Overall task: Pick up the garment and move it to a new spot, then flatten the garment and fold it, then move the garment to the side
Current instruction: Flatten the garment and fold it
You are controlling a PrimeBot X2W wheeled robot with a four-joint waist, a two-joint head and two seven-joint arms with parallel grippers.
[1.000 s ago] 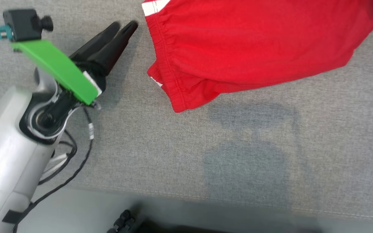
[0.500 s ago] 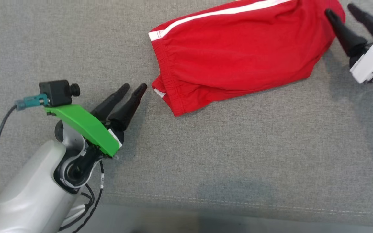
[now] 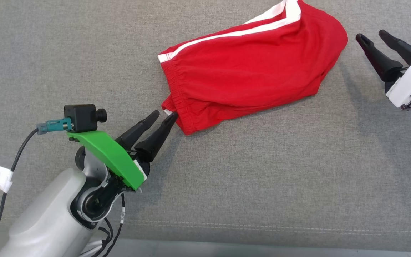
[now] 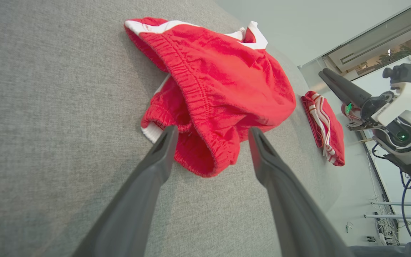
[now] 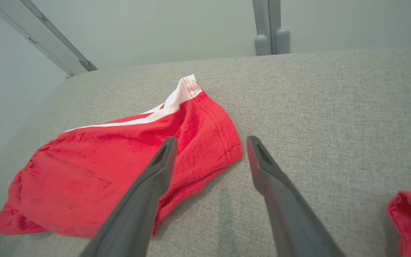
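Left gripper (image 3: 163, 116): jaws parted, nothing held. Waistband corner of the red shorts (image 3: 241, 75) lies just ahead of its tips, between them, on the grey cushion (image 3: 262, 178). Right gripper (image 3: 370, 35): jaws parted, empty; leg hem near its tips, not touching.

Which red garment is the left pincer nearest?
The loose red shorts in the middle: the open left pincer is at their waistband corner. The folded red garment lies apart, over by the right pincer.
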